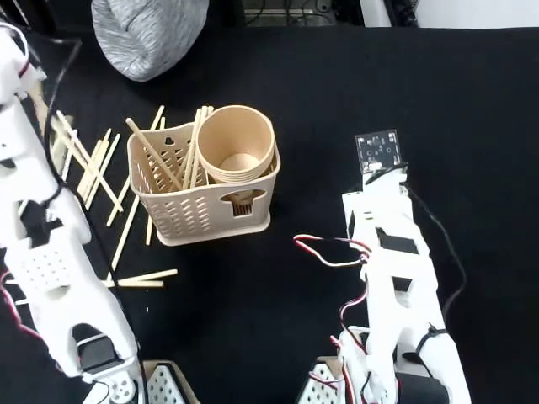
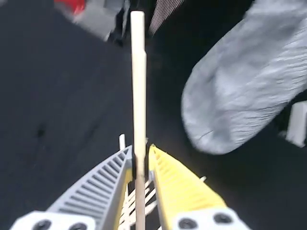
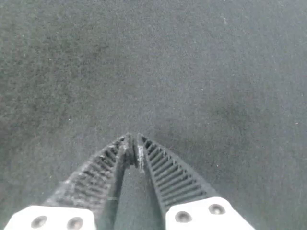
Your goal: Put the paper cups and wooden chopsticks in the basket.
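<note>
Basket [image 1: 189,210] sits on the black tabletop [image 1: 337,101], left of centre & a bit toward the far edge. A stack of paper cups [image 1: 237,151] stands upright in its right-hand part, mouth up. One chopstick leans in the left-hand part, w/ a few more propped right against the cups.

Loose chopsticks [image 1: 93,164] lie scattered btw the basket & the tabletop's left edge, some crossing each other. Two more lie side by side closer to the arms' edge, just off the basket's near-left corner.

Left tool [image 2: 139,155] is clamped on one chopstick [image 2: 138,72], which runs straight out past the tips. It's held up off the tabletop by the left edge. A grey cloth bundle [image 1: 152,34] lies at the far edge, off to one side of the stick.

Right tool [image 3: 133,143] is closed, tips touching, nothing btw them, bare tabletop underneath. Right arm [image 1: 396,278] stretches over the tabletop's right half, well apart from the basket.
</note>
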You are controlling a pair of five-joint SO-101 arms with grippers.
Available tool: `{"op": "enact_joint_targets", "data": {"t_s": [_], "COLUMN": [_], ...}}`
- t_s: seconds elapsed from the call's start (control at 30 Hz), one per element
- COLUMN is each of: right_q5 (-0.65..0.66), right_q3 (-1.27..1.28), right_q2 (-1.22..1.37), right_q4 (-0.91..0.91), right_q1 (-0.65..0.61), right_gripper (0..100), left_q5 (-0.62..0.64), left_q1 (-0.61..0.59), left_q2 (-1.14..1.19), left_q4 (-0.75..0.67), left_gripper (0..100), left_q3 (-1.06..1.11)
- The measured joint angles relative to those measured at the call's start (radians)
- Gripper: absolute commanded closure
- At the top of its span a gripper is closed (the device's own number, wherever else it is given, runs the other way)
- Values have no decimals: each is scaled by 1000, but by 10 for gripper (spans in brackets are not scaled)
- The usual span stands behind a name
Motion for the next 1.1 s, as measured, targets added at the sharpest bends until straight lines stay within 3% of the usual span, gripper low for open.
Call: {"op": "enact_joint_targets", "data": {"t_s": [0.8, 1.1], "right_q5": [0, 0], "right_q3": [0, 0], "right_q2": [0, 0], "right_q4": [0, 0], "right_q1": [0, 0], "right_gripper": [983, 983], "left_q5": [0, 0], "left_q1": [284, 379], "left_q2": [-740, -896], "left_q4": [0, 0], "left_gripper": [973, 973], "left_q3": [-48, 126]}}
